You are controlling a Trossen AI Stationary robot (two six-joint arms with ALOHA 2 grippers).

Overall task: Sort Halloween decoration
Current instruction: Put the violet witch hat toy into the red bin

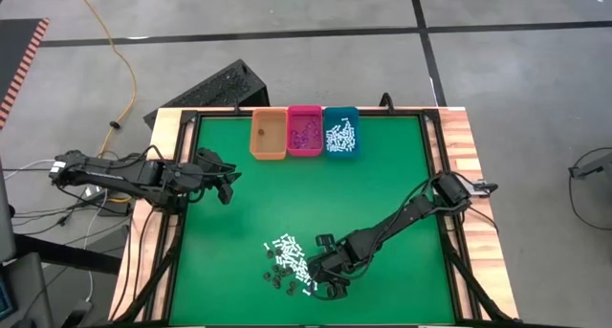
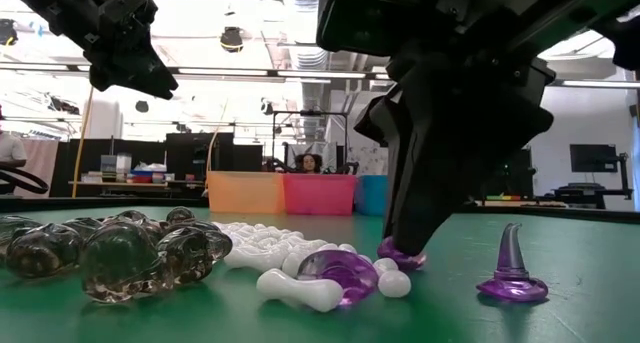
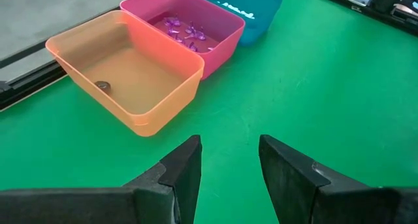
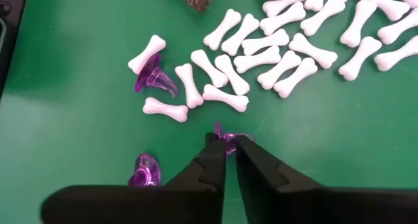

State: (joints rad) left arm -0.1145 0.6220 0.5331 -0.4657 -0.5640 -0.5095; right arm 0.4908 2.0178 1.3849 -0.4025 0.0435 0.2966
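At the left of the high view, the left tool [image 1: 227, 186] hangs over bare green table [image 1: 382, 175] near the left edge, its fingers [image 3: 186, 168] spread apart with nothing between them. Its wrist camera looks onto three bins set side by side and touching. The orange bin [image 3: 130, 74] holds one small dark piece [image 3: 101, 85], the pink bin [image 3: 189, 25] holds several purple pieces [image 3: 186, 33], and the teal bin [image 3: 251, 12] holds white pieces.

In the high view these bins sit at the upper middle of the frame, against the far edge of the table. The unsorted heap of Halloween decoration [image 1: 290, 261] lies at the lower middle: white bones [image 4: 287, 54] in a loose cluster, with clear brownish-dark lumps [image 2: 120, 253] at its left end in the low view.

Just right of the heap, the right tool [image 1: 330, 282] is down at the table surface. In its wrist view the fingers [image 4: 212, 165] are pinched nearly together on a small purple piece [image 4: 227, 138], though the grip looks only just made. Another purple hat-shaped piece [image 4: 155, 75] lies among the bones, and a third [image 4: 145, 172] rests alone on the green beside the tool. The low view shows a purple cone [image 2: 512, 268] standing apart at lower right.
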